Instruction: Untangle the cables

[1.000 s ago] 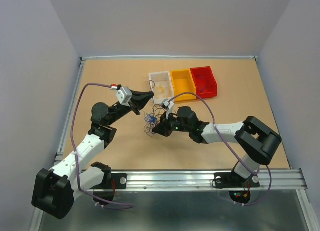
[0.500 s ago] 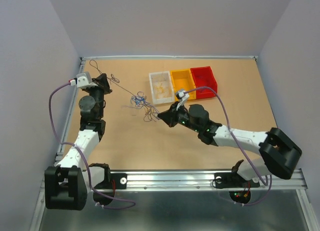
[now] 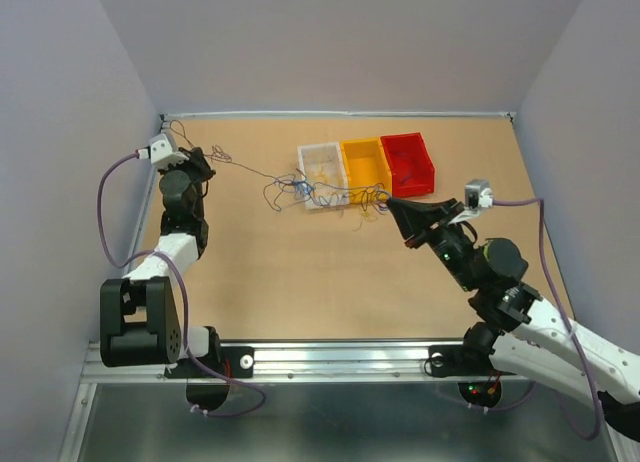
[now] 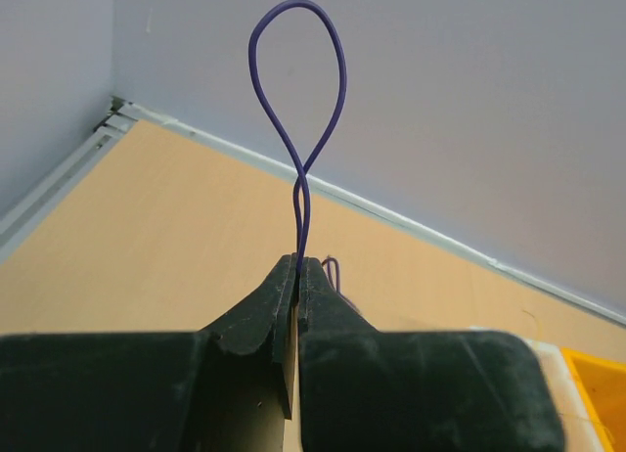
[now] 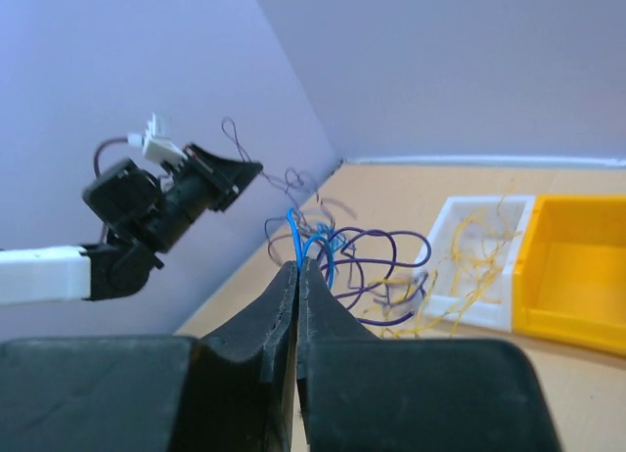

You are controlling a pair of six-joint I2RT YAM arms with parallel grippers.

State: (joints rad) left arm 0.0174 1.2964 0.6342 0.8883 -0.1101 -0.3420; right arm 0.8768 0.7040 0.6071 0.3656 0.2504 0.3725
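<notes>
Tan table (image 3: 300,282) under lilac walls (image 3: 330,42), from above: left gripper (image 3: 205,162) drawn out to the far left corner, right gripper (image 3: 391,203) swung right to just before the red bin (image 3: 408,160), against a second ago both nose to nose mid-table over a tight clump. Between them now, cables (image 3: 300,189) strung out in a loose line, seemingly lifted off the surface, crossing the fronts of the white bin (image 3: 322,152) and yellow bin (image 3: 365,162), with a small snarl of blue and purple left near the white one. From the left wrist: fingers clenched on a purple loop (image 4: 298,80), standing up above the tips, crossed once just over the pinch. From the right wrist: fingers pressed together, newly closed, grasping a blue wire (image 5: 305,239) at the tips, with purple coils hanging just beyond and yellow strands at the white bin. Judging by the spread: loosens the bundle and thins it into separate strands, yet leaves the middle snarl unsolved; likely calls for more pull, or a fresh grip nearer that snarl, before freeing any single wire.
</notes>
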